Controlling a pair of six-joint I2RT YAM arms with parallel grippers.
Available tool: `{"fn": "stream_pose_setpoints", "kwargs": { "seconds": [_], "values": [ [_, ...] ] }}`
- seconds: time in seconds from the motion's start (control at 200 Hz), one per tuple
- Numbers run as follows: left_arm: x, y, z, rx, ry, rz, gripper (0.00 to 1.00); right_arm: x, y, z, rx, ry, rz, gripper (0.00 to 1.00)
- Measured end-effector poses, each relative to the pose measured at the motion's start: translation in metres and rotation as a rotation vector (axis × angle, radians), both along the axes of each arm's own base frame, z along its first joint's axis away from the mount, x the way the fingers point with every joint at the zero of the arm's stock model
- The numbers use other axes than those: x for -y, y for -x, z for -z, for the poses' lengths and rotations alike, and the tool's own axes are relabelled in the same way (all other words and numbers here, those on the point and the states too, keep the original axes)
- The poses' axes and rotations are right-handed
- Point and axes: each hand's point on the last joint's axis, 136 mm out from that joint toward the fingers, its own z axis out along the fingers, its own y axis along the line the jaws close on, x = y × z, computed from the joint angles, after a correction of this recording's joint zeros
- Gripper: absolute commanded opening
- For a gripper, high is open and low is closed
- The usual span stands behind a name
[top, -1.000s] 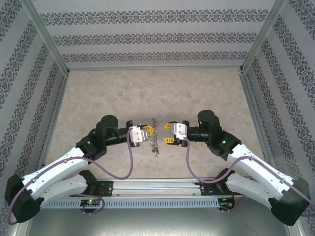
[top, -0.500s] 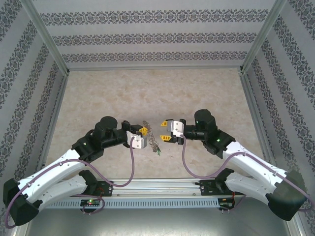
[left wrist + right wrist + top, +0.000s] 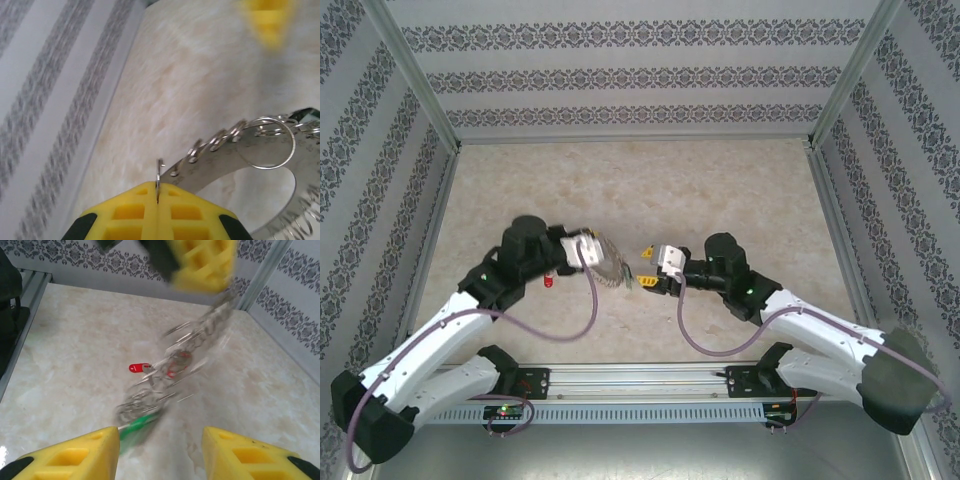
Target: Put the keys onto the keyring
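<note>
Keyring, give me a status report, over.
Left gripper shut on keyring. Right gripper open, facing it. One red key on table, off ring. Green key dangling from keyring.

Right gripper point(image 3: 160, 452): yellow fingers stood apart at frame bottom, nothing between them. Left gripper point(image 3: 202, 262) sat up top, meeting the keyring's point(image 3: 187, 355) upper end. The ring was blurred, slanting down-left, with a green-headed key point(image 3: 139, 423) at its low end. One red key point(image 3: 138, 368) lay on the marble table point(image 3: 65, 350).

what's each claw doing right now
left claw: shut on the keyring
right claw: open, holding nothing
</note>
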Motion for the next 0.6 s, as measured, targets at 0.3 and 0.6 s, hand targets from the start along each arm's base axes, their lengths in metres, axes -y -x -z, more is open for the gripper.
{"fn": "stream_pose_setpoints", "kwargs": {
  "seconds": [0.3,0.6],
  "values": [
    [-0.063,-0.073,-0.043,-0.08,0.183,-0.356,0.0,-0.028,0.006,0.037,-0.108,0.008,0.002,0.46],
    [-0.155,-0.109,-0.023,-0.244,0.269,-0.714,0.0,-0.078,0.0,0.091,-0.177,0.099,-0.048,0.42]
  ]
}}
